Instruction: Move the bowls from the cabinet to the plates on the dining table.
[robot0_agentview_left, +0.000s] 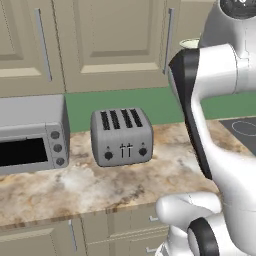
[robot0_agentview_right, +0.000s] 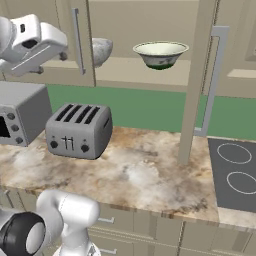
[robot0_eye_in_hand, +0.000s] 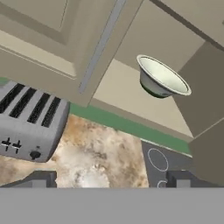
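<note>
Beige cabinet (robot0_agentview_right: 150, 30) fills the upper part of your right base view with one door (robot0_agentview_right: 200, 85) swung out edge-on right of centre, its silver bar handle (robot0_agentview_right: 212, 80) running vertically beside it. On the open shelf at top centre the cream-and-green bowl (robot0_agentview_right: 160, 53) sits upright, mouth up; the speckled grey bowl (robot0_agentview_right: 100, 50) stands left of it, well apart and half hidden behind the closed door's edge. In your hand view the green bowl (robot0_eye_in_hand: 162, 78) lies upper right, rim tilted by the camera's roll, with the closed door's handle (robot0_eye_in_hand: 100, 46) slanting through the upper middle to its left. Below the shelf, a silver toaster (robot0_agentview_right: 79, 130) stands on the marbled counter (robot0_agentview_right: 150, 175), slots up, its long axis across the frame; a grey toaster oven (robot0_agentview_right: 20, 112) sits at the left edge, a dark cooktop (robot0_agentview_right: 235, 172) at lower right. Gripper (robot0_eye_in_hand: 109, 179): the two dark fingertips (robot0_eye_in_hand: 41, 179) stand far apart at the bottom of the hand view, holding nothing, well short of the shelf.
</note>
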